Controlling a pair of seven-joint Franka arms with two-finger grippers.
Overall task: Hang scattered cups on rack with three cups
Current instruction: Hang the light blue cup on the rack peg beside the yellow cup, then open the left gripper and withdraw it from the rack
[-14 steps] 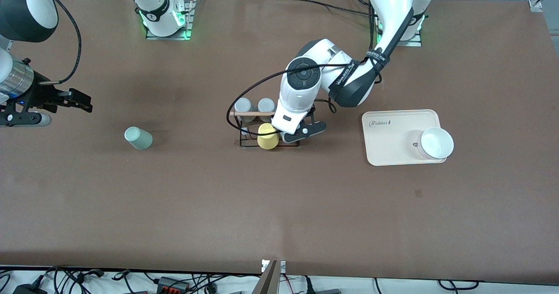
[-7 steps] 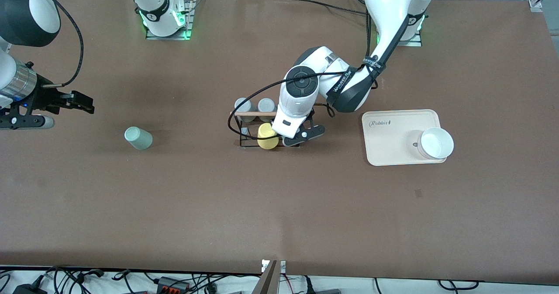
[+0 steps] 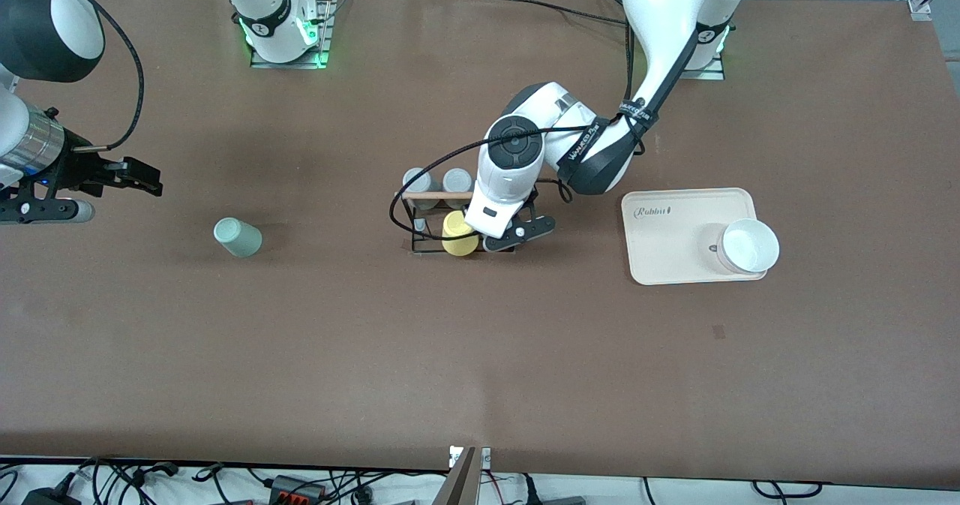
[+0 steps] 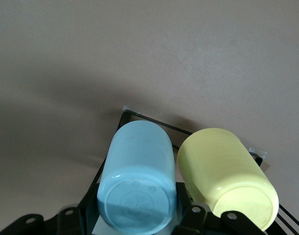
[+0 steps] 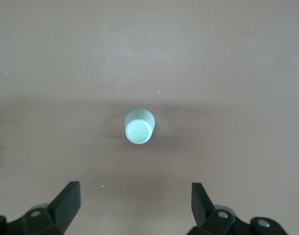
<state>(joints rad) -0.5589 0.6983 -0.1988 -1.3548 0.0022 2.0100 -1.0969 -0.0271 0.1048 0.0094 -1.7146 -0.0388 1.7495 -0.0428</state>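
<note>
Four cups on rack, one mint cup loose

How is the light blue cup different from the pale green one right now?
The light blue cup sits between the left gripper's fingers at the black rack, beside the yellow cup; the pale green cup stands alone on the table, toward the right arm's end. No gripper touches the green one: the open right gripper hangs above it. Both are plain, handleless, bottom-up.
</note>
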